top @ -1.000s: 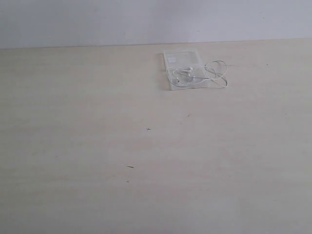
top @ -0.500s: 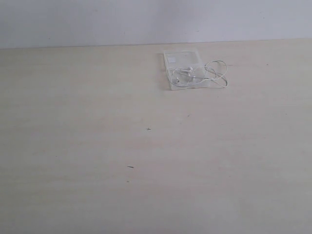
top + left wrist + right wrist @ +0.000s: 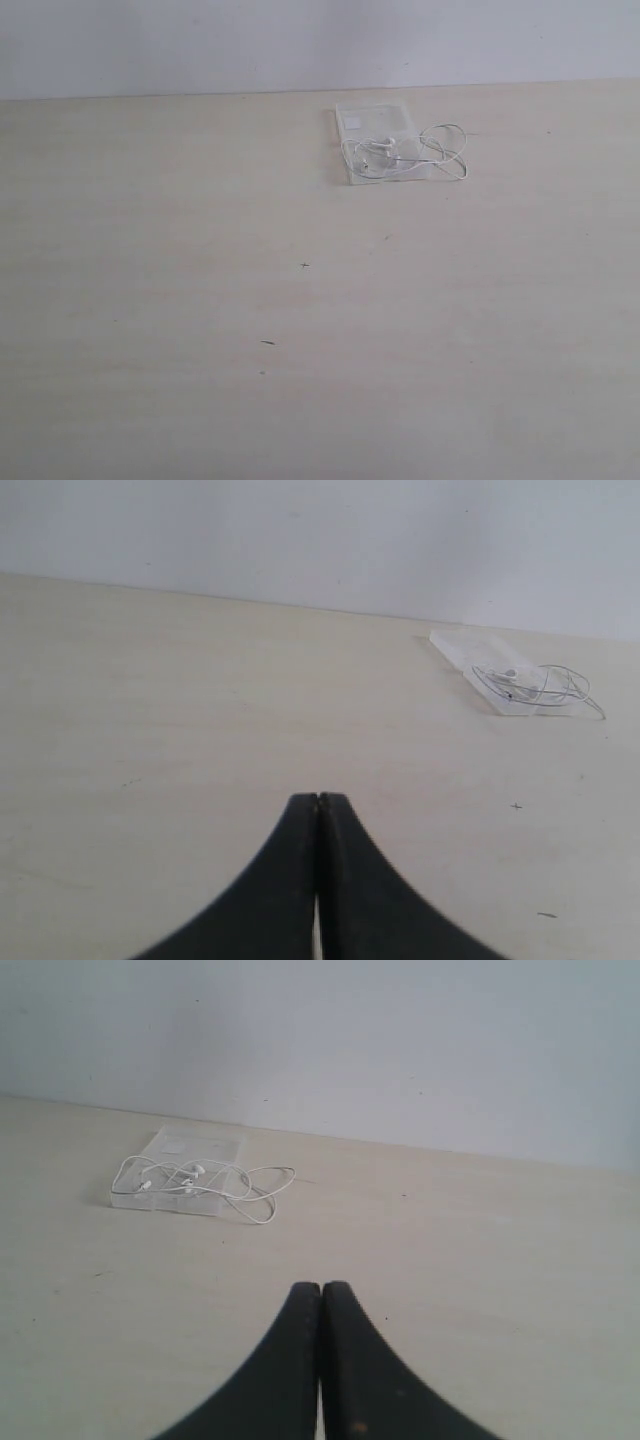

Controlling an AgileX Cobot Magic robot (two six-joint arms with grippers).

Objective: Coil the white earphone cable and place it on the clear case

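Observation:
The clear case (image 3: 372,120) lies flat near the table's far edge, right of the middle. The white earphone cable (image 3: 400,160) rests in loose loops on its near half, and one loop (image 3: 450,150) spills off the case's right side onto the table. Both also show in the left wrist view, case (image 3: 462,647) and cable (image 3: 540,687), and in the right wrist view, case (image 3: 190,1146) and cable (image 3: 205,1180). My left gripper (image 3: 318,798) and right gripper (image 3: 321,1286) are shut on nothing, far from the case, and neither appears in the exterior view.
The pale wooden table (image 3: 250,300) carries a few small dark specks (image 3: 304,265). A plain light wall (image 3: 300,40) rises behind the far edge, just beyond the case.

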